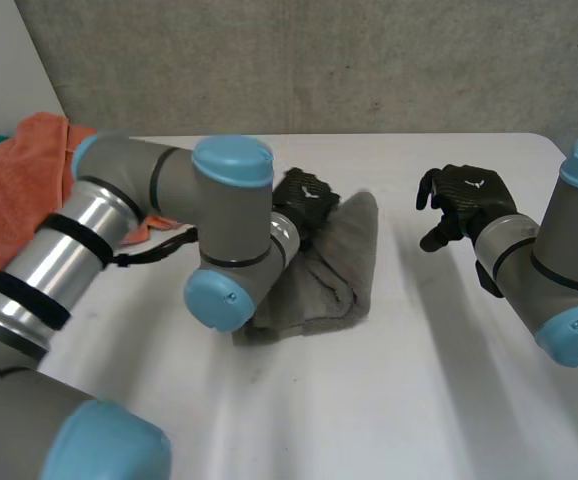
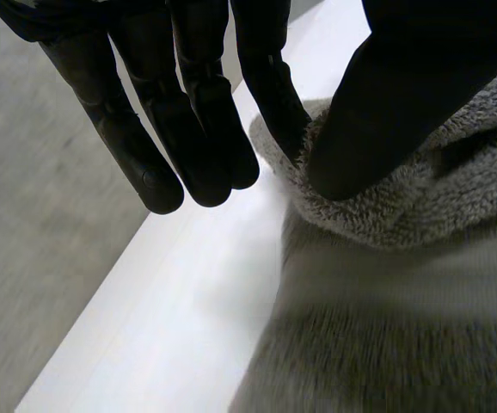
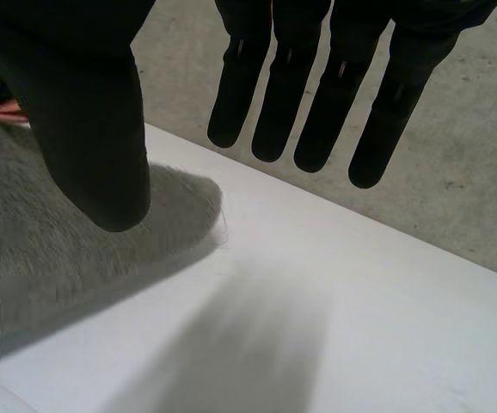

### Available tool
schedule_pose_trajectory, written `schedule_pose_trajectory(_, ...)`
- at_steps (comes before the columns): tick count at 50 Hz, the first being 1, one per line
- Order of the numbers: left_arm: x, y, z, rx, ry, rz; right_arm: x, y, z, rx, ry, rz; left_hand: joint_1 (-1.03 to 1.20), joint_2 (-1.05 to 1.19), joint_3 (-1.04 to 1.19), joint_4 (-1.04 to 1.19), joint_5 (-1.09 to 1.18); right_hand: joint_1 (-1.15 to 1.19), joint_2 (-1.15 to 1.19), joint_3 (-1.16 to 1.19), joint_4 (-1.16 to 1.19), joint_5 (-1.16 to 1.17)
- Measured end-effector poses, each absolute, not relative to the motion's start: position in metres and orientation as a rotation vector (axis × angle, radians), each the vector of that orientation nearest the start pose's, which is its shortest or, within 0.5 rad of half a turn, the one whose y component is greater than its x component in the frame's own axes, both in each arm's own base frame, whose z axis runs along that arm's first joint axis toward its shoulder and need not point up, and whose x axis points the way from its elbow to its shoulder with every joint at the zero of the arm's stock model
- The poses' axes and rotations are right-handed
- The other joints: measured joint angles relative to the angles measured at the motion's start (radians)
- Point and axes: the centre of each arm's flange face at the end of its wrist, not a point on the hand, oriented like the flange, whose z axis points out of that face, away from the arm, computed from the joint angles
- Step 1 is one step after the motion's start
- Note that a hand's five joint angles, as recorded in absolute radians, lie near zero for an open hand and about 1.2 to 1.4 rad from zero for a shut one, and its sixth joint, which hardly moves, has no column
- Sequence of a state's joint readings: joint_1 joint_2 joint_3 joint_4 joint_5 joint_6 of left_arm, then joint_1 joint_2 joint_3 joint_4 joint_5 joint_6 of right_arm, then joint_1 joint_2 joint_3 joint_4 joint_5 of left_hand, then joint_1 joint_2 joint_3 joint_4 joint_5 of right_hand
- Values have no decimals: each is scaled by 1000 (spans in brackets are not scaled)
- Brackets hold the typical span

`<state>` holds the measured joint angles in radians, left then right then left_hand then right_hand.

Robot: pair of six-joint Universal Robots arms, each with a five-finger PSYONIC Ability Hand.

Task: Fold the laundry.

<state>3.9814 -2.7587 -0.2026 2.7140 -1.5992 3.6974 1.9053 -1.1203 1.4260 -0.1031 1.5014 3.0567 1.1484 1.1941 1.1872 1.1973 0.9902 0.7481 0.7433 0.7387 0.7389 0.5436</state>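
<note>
The left hand [image 2: 199, 103] pinches a corner of the grey towel [image 2: 403, 292]; that thin pinch could slip. The right hand [image 3: 315, 95] hangs open nearby.

Head overhead, wrists close; common towel [image 1: 341, 262]

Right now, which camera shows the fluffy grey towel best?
The head view: most of the folded fluffy grey towel shows there, with its shape. The left wrist view gives an edge close up, the right wrist view a corner.
</note>
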Motion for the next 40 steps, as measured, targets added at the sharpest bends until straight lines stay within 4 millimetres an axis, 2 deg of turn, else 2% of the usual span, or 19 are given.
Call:
schedule_pose_trajectory(2, -432, -289, 176, 1506, 2055, -1980, 255, -316, 205, -538, 2219, -1837, 0, 0, 0, 0, 0, 0, 0, 0, 0, 0)
schedule_pose_trajectory(3, -421, -288, 186, 1424, 2067, -1945, 258, -313, 205, -556, 2212, -1825, 0, 0, 0, 0, 0, 0, 0, 0, 0, 0)
schedule_pose_trajectory(6, -408, -283, 198, 1356, 2037, -1924, 262, -309, 205, -579, 2206, -1808, 0, 0, 0, 0, 0, 0, 0, 0, 0, 0)
schedule_pose_trajectory(11, -391, -266, 207, 1369, 1974, -1866, 269, -302, 203, -619, 2203, -1783, 0, 0, 0, 0, 0, 0, 0, 0, 0, 0)
schedule_pose_trajectory(17, -375, -243, 202, 1439, 1981, -1723, 278, -291, 200, -687, 2203, -1748, 0, 0, 0, 1, 0, -8, -7, -6, -10, -9)
schedule_pose_trajectory(27, -355, -209, 182, 1474, 2140, -1435, 297, -275, 193, -840, 2182, -1728, 0, 0, 0, 1, 0, -45, -39, -42, -44, -44)
schedule_pose_trajectory(33, -351, -199, 188, 1467, 2169, -1406, 304, -276, 191, -878, 2166, -1738, -2, -3, 0, 0, 0, -148, -148, -148, -141, -142)
schedule_pose_trajectory(34, -350, -199, 193, 1458, 2169, -1419, 306, -278, 191, -882, 2161, -1741, -113, -114, -112, -117, -104, -189, -189, -182, -177, -180)
schedule_pose_trajectory(35, -349, -200, 199, 1442, 2166, -1442, 309, -278, 192, -884, 2154, -1743, -447, -409, -402, -412, -391, -253, -254, -248, -244, -242)
schedule_pose_trajectory(36, -348, -201, 203, 1432, 2163, -1457, 310, -279, 192, -885, 2151, -1744, -471, -430, -423, -433, -412, -297, -290, -280, -279, -283)
schedule_pose_trajectory(37, -347, -205, 212, 1403, 2157, -1496, 312, -280, 193, -887, 2145, -1744, -827, -772, -739, -758, -731, -364, -359, -341, -348, -348)
schedule_pose_trajectory(38, -345, -210, 220, 1369, 2149, -1540, 315, -281, 193, -887, 2138, -1744, -922, -883, -857, -879, -840, -467, -461, -447, -451, -445)
schedule_pose_trajectory(40, -342, -220, 234, 1302, 2135, -1621, 320, -282, 195, -884, 2126, -1741, -963, -986, -973, -995, -942, -529, -530, -524, -515, -490)
